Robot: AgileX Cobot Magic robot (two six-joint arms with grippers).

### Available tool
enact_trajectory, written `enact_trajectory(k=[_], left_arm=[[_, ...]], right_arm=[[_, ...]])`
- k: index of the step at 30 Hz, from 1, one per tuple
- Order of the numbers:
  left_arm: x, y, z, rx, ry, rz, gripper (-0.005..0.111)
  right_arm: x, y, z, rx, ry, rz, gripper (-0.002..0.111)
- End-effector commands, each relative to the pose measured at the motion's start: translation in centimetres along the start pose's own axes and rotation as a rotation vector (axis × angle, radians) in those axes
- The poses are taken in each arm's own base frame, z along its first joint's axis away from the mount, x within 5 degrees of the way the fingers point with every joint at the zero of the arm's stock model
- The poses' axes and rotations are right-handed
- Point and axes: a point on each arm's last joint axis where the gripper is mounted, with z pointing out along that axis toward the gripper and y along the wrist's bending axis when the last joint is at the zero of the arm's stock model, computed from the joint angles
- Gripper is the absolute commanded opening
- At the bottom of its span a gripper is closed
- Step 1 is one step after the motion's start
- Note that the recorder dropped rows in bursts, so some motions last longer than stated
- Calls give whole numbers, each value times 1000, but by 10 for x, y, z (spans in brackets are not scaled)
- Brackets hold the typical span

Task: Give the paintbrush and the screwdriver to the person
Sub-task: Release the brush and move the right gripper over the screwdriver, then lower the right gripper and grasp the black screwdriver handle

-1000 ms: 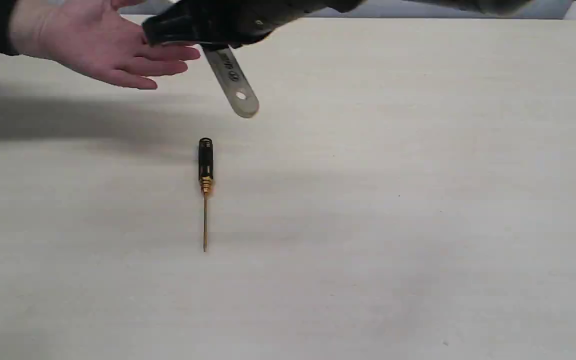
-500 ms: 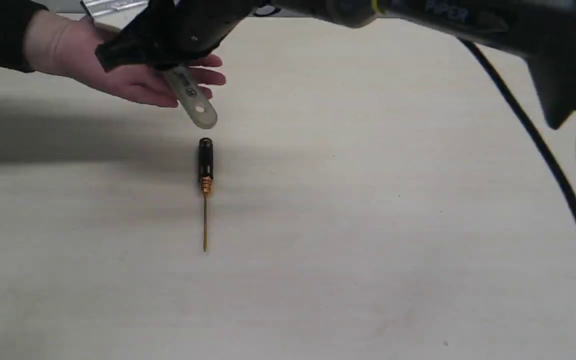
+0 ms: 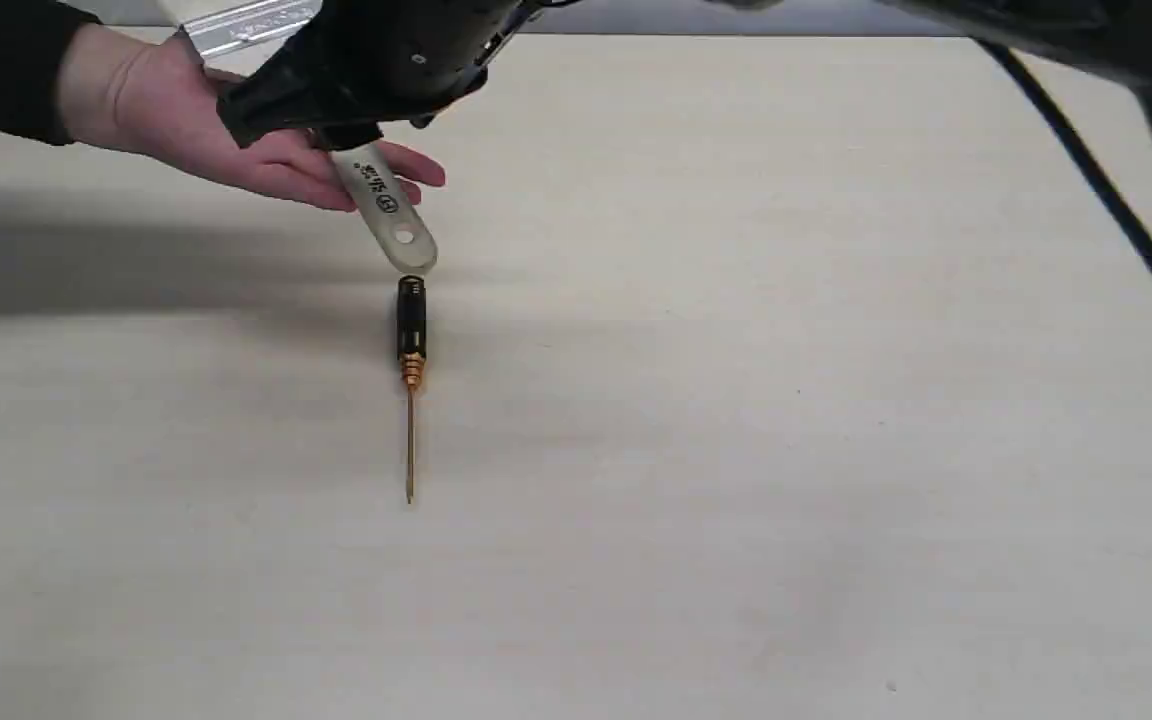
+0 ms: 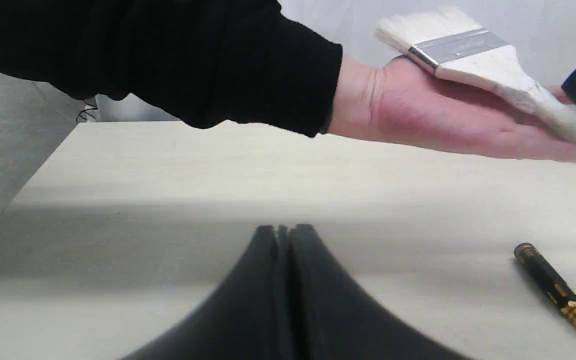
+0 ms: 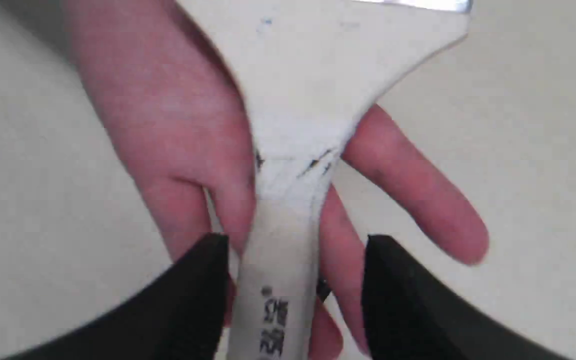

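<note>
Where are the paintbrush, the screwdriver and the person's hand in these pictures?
paintbrush [image 4: 459, 47]: left wrist view, on the silver ferrule.
screwdriver [image 3: 411, 320]: exterior view, on the black handle.
person's hand [image 4: 418, 109]: left wrist view, on the palm.

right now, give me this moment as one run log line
step: handover | paintbrush: resting on person's hand | right gripper: open, astride its handle | screwdriver: on table | left gripper: shut
</note>
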Motion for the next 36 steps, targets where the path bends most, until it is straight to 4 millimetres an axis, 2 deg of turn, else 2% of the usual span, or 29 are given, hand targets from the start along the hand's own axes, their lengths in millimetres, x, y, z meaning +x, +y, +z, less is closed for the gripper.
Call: enact_trajectory(k=[1, 6, 14, 20, 28, 36], left_arm=[[0, 0, 0, 6, -7, -1, 0], [0, 0, 0, 6, -7, -1, 0], [0, 0, 0, 6, -7, -1, 0], [0, 0, 0, 6, -4, -5, 0], [0, 0, 0, 7, -6, -5, 0], [0, 0, 0, 7, -6, -5, 0]], right_arm=[[-4, -1, -23, -1, 0, -1, 45], [-1, -2, -36, 7, 47, 0, 45], [7, -3, -32, 19, 128, 18, 45], [12, -2, -14, 17, 160, 30, 45], [24, -1, 21, 23, 215, 35, 45], [31, -4, 43, 55, 228, 79, 45]])
